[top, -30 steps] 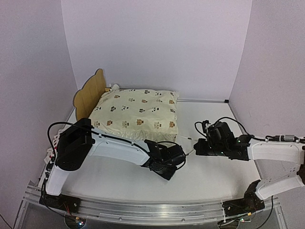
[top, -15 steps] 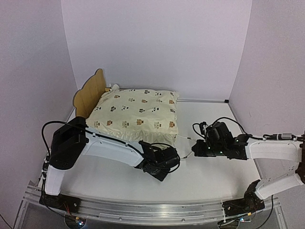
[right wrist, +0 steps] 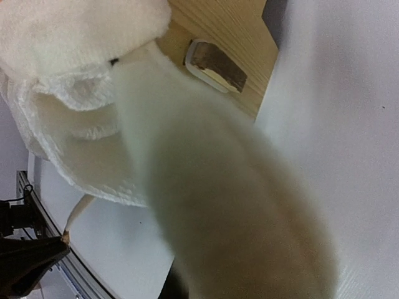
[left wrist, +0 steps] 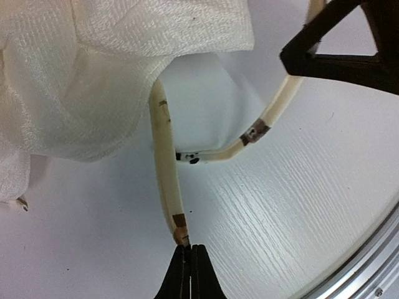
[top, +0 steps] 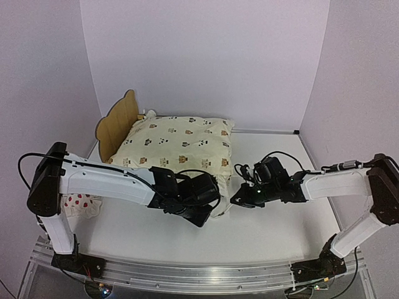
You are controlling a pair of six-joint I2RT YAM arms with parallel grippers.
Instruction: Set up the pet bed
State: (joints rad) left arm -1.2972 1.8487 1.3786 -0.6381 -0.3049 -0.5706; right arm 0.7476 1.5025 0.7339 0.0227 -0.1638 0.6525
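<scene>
The pet bed's plywood headboard (top: 116, 121) stands at the back left, and the cream bear-print cushion (top: 181, 148) covers the rest of the frame. A patch of the wooden frame (right wrist: 232, 38) shows in the right wrist view. Two cream ties hang from the cushion's near right corner. My left gripper (top: 214, 209) (left wrist: 189, 246) is shut on the tip of one tie (left wrist: 167, 180). My right gripper (top: 236, 199) (left wrist: 340, 53) is shut on the other tie (left wrist: 280, 106), which blurs across its own jaws in the right wrist view.
A small white pillow with red spots (top: 81, 203) lies on the table at the near left, beside the left arm's base. Purple walls close in on the left, back and right. A metal rail (top: 199, 274) runs along the near edge.
My left gripper shut on the tie's tip and rose as its arm swung back. The right gripper moved left to the cushion corner. The spotted pillow came into view.
</scene>
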